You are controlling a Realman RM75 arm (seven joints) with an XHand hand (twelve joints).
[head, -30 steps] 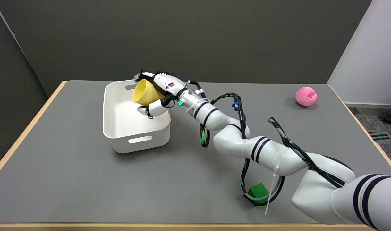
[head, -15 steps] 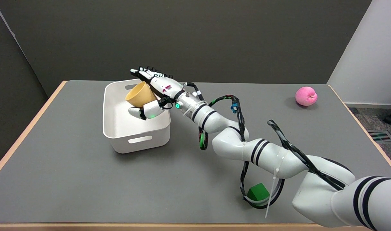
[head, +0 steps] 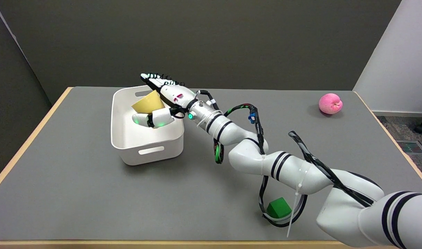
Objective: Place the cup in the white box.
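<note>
The yellow cup (head: 147,103) lies tilted inside the white box (head: 165,154), near the middle of its far side, mouth toward the left. My right hand (head: 170,97) reaches over the box's right rim. Its fingers (head: 154,79) are stretched out straight above the cup and do not wrap it. The thumb (head: 152,119) sticks out under the cup, which leans against it and the palm. Whether the cup touches the box floor is hidden by the thumb.
A pink apple-like ball (head: 330,103) sits at the table's far right. A green cube (head: 279,208) lies near the front edge under my forearm's cables. The grey table (head: 75,193) has a wooden rim along its left and front edges.
The fingers have uncurled from the cup and stretched out straight. The cup has slid down and to the left into the box, onto the thumb.
</note>
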